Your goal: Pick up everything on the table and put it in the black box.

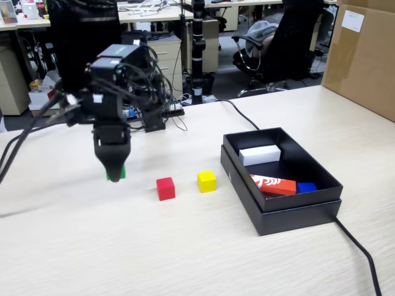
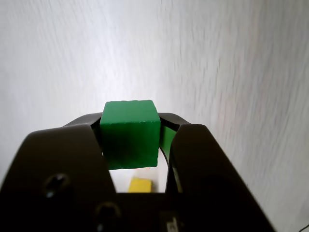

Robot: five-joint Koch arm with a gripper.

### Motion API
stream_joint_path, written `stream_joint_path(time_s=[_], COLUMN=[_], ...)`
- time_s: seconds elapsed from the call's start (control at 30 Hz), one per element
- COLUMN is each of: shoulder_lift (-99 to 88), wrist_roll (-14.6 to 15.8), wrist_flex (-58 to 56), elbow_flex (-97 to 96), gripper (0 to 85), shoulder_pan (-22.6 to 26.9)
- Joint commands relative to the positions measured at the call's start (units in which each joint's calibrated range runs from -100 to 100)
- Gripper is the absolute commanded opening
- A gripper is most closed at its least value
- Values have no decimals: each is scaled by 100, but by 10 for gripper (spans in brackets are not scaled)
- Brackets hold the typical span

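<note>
The green cube [image 2: 130,133] is clamped in the gripper [image 2: 134,140]. In the fixed view, left of centre, it is mostly hidden behind the gripper.

An office: beyond the table [image 1: 185,246] stand desks [image 1: 154,12], a black swivel chair [image 1: 284,43] and a drawer cabinet [image 1: 165,55].

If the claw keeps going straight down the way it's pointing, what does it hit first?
Probably the bare table. The claw, shut on the green cube, points down, left of the red cube.
</note>
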Motion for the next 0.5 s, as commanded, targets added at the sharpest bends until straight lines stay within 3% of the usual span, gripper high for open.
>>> stream_joint_path(time_s=[0.0,0.17,0.47], shoulder_lift=[-1346,-2252,-2814], wrist_roll=[49,259,913], wrist_flex=[-46,-38,-38], elbow_flex=[-40,-394,-176], gripper=[35,35,35], shoulder_pan=[171,635,1939])
